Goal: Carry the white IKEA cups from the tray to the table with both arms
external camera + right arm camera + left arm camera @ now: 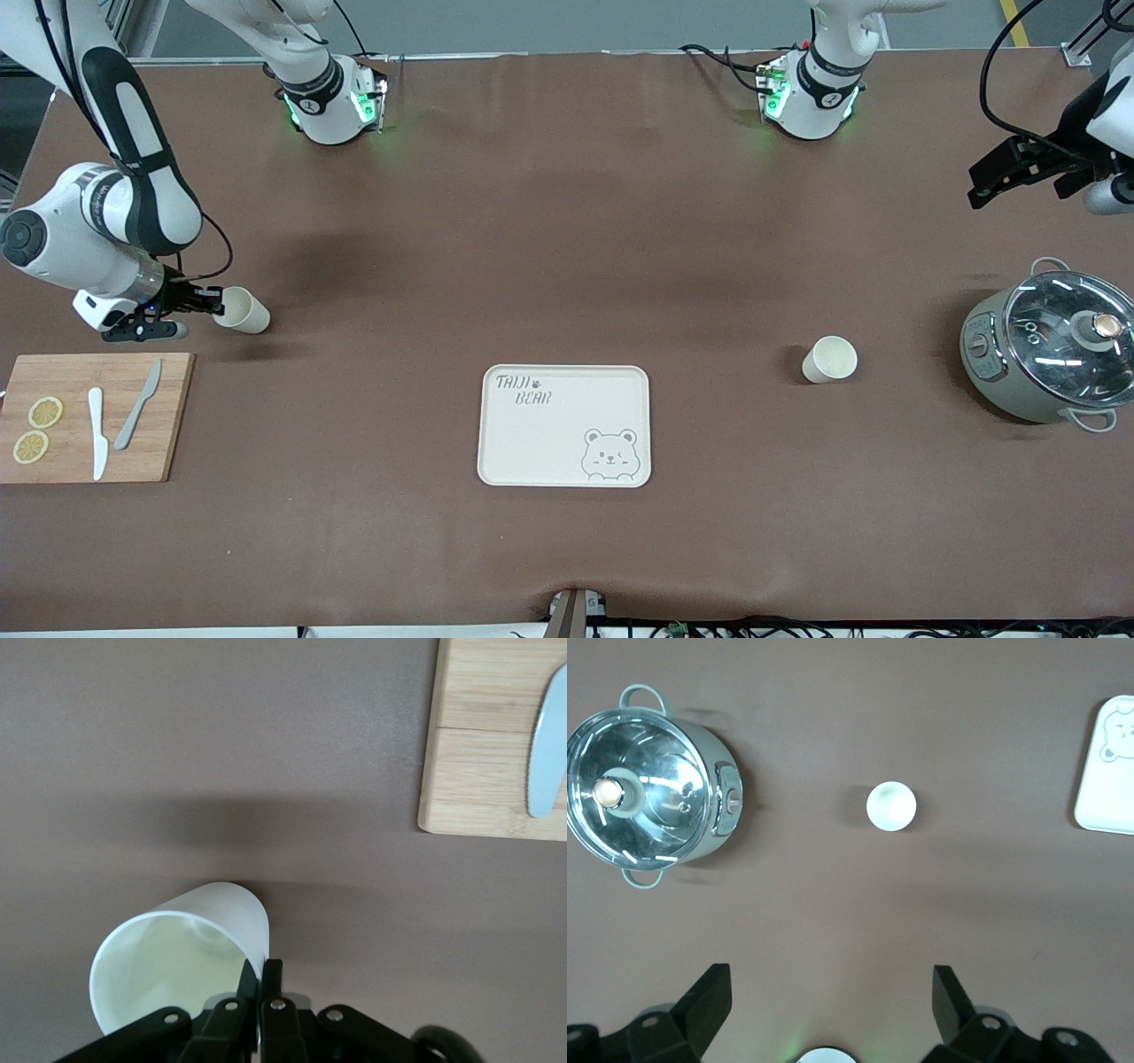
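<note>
Cream-white and plain, the held cup [242, 309] is pinched by its rim in the right tool [205, 301], tilted with its mouth up toward that tool, above the table [567, 221] by the cutting board [168, 416]. The second cup [830, 359] stands upright between bear tray [496, 461] and pot [992, 372]. The left tool [988, 186] hangs spread wide above the table.

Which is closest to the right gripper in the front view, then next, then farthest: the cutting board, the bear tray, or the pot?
From the right gripper, shut on the rim of a white cup:
1. Cutting board, just nearer the front camera, at the right arm's end.
2. Bear tray, mid-table.
3. Pot, at the left arm's end.
</note>
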Controlling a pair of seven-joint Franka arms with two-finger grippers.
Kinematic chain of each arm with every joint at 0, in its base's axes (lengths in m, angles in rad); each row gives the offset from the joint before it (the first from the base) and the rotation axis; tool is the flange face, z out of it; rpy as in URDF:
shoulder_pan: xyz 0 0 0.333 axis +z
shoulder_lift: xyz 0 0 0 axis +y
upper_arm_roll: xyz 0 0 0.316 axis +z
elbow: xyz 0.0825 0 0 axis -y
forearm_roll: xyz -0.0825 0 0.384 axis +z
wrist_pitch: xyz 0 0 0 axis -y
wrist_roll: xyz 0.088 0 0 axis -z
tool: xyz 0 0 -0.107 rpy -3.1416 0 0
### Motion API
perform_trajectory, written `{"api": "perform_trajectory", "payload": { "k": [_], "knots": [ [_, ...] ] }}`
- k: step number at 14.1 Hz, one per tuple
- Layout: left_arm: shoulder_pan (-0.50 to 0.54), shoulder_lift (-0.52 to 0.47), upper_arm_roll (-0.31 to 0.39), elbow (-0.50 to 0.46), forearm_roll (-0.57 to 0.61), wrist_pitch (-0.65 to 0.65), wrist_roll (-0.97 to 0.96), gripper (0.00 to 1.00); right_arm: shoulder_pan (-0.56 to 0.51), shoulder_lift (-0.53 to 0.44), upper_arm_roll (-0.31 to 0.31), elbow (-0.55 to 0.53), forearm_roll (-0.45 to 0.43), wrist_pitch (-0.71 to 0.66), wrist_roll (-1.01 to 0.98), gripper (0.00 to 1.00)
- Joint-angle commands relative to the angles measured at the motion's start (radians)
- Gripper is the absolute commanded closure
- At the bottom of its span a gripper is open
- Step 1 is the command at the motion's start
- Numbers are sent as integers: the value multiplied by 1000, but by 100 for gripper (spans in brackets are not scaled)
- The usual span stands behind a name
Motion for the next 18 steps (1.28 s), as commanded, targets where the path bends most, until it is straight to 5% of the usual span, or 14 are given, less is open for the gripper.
{"api": "perform_trajectory", "payload": {
  "k": [1,3,5,7,9,12,18],
  "knots": [
    [-9,-40,11,-45,-2,-3,13,0,-13,2,12,-9,-5,7,-8,100],
    [8,-37,-7,-47,-16,3,13,0,-11,10,13,-8,-5,8,-8,100],
    [103,-34,-108,-45,-17,12,13,0,-11,19,15,-6,-5,8,-8,39],
    [108,-37,-116,-47,-17,13,13,0,-11,24,15,-3,-5,2,-5,9],
    [109,-38,-124,-47,-19,13,13,0,-11,23,15,6,-5,-5,-4,0],
    [108,-31,-127,-44,-17,13,13,0,-13,16,16,64,-5,-94,-7,0],
    [85,-23,-129,-36,-17,16,13,0,20,22,18,444,-3,-546,-8,0]
  ]
}}
